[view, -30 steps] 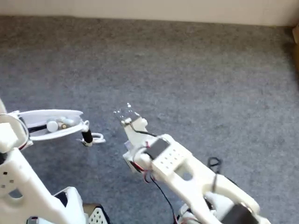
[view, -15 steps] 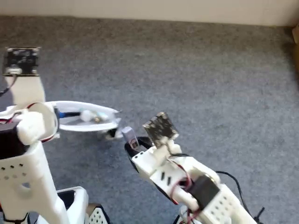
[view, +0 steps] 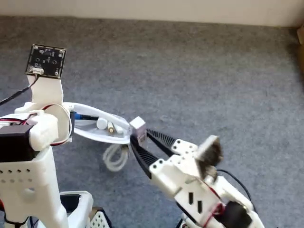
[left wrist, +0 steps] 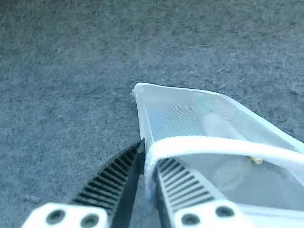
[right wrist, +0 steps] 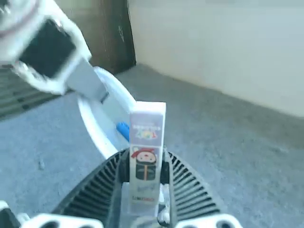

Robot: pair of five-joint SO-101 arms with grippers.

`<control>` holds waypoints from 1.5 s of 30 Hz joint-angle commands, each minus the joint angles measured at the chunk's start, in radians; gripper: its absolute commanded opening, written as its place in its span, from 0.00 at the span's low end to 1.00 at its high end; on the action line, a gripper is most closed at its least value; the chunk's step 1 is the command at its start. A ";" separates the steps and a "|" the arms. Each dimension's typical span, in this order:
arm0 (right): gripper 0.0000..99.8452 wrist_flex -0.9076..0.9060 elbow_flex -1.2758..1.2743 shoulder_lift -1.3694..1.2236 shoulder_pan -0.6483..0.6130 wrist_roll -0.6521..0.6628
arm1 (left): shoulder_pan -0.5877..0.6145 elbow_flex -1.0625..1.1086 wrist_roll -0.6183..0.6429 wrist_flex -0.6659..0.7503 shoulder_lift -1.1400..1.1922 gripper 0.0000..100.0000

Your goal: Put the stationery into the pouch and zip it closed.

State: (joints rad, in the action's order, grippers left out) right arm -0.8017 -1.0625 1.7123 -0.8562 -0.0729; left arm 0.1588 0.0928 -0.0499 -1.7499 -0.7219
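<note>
Right gripper (right wrist: 142, 164) pinches the eraser (right wrist: 147, 130) lengthwise between its jaws, tip just beside the pouch (view: 102, 127) mouth straight ahead (left gripper (left wrist: 145, 156) clamps the rim).

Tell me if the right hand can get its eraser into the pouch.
Probably yes: the right hand holds the eraser at the open mouth of the pouch, which the left hand grips; nothing lies between.

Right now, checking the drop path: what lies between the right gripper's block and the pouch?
Nothing: in the high view the block sits right against the end of the pouch.
</note>
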 commanded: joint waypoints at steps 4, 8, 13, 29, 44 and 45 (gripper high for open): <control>0.00 0.291 0.082 -0.007 -0.013 -0.008 | -0.024 0.035 0.011 -0.003 0.004 0.01; 0.00 0.395 0.073 -0.097 -0.015 -0.011 | -0.024 0.035 0.011 -0.003 0.001 0.01; 0.00 0.506 0.071 -0.197 -0.059 -0.011 | -0.024 0.035 0.011 -0.003 0.001 0.01; 0.00 0.863 -0.054 -0.498 -0.139 -0.011 | -0.024 0.035 0.011 -0.003 -0.001 0.01; 0.01 1.061 -0.127 -0.628 -0.139 -0.006 | -0.024 0.062 0.011 -0.002 -0.002 0.01; 0.01 1.059 -0.127 -0.628 -0.139 -0.006 | -0.024 0.062 0.011 -0.002 -0.002 0.01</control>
State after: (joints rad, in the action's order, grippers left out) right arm 0.2309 -1.2068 1.0802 -0.9835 -0.0729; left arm 0.1573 0.1511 -0.0499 -1.7484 -0.7357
